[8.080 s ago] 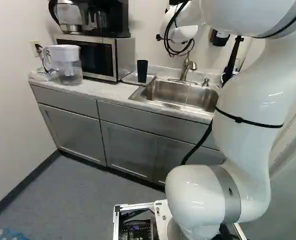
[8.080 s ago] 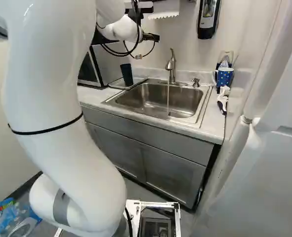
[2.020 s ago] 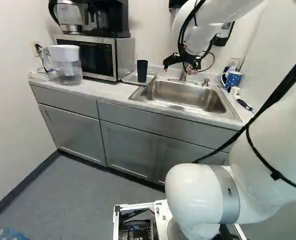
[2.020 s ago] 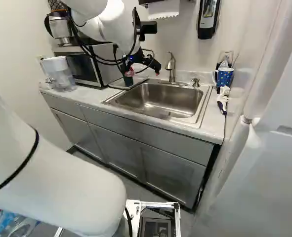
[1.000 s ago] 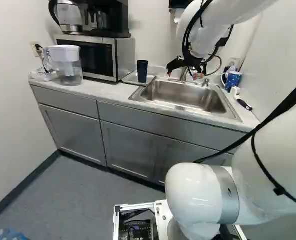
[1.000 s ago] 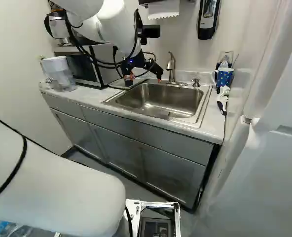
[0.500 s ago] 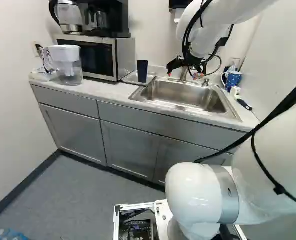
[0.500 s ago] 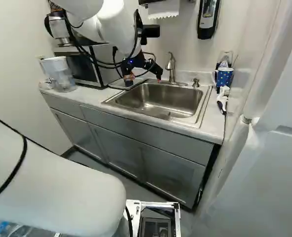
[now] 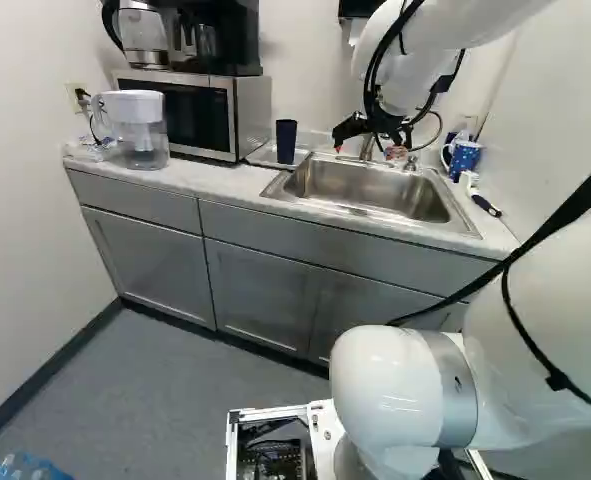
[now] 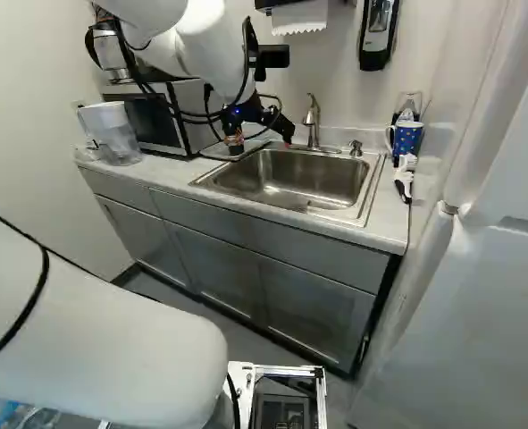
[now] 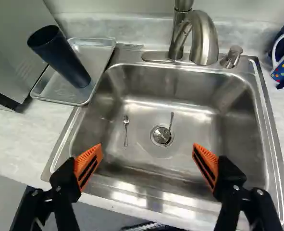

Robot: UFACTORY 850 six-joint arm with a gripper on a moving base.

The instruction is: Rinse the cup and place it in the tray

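Probably our cup (image 11: pixel 62 57) is light, fairly stiff and slippery if wet, so we'd grip it mid-body, squeezing gently. It looks tall, dark blue and smooth, narrowing towards its base, and stands upright in the tray (image 11: pixel 94 55). Our claw (image 11: pixel 147 147) is spread wide and empty above the sink (image 11: pixel 142 110).

The smooth, glossy white robot arm (image 9: pixel 545 340) has rounded, bulbous joints, with a grey band around the lowest one. Black straps and thin black cables (image 10: pixel 176 109) run along it. The black two-fingered pincer (image 9: pixel 371 155) has ribbed, slotted orange pads (image 11: pixel 88 166) and small silvery screws (image 11: pixel 235 187).
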